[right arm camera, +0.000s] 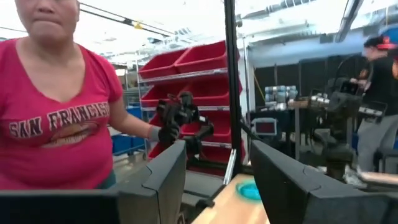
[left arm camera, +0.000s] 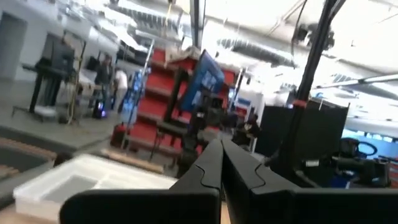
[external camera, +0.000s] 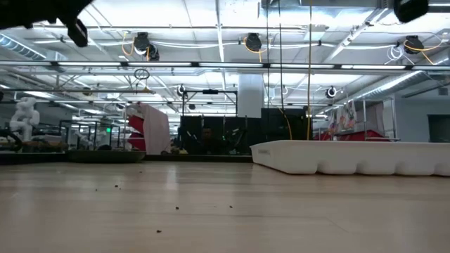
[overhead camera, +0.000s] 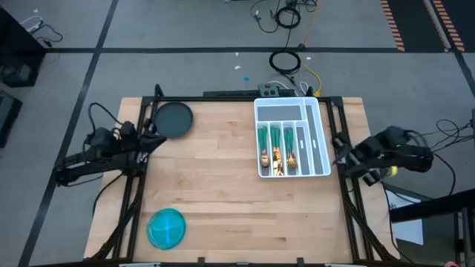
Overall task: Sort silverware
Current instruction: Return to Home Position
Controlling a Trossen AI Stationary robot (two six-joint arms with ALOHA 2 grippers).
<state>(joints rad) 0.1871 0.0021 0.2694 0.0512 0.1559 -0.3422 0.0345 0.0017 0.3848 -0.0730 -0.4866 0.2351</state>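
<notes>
The silverware [overhead camera: 278, 152], with teal handles and gold heads, lies in the long compartments of the white tray [overhead camera: 320, 141] on the table's far right part, heads toward the near edge. In the low view only the tray's wall [external camera: 351, 158] shows. My left gripper [overhead camera: 157, 138] hovers at the table's left edge, raised and shut, fingers together in its wrist view [left arm camera: 221, 165]. My right gripper [overhead camera: 343, 153] hovers at the right edge beside the tray, part open, with a gap between its fingers [right arm camera: 217, 180]. Neither touches anything.
A dark round plate [overhead camera: 173, 119] sits at the far left of the table, just beyond my left gripper. A round blue bowl [overhead camera: 167, 227] stands near the near left edge. A person in a red shirt [right arm camera: 56, 124] stands off the table's near right corner, at the left of the right wrist view.
</notes>
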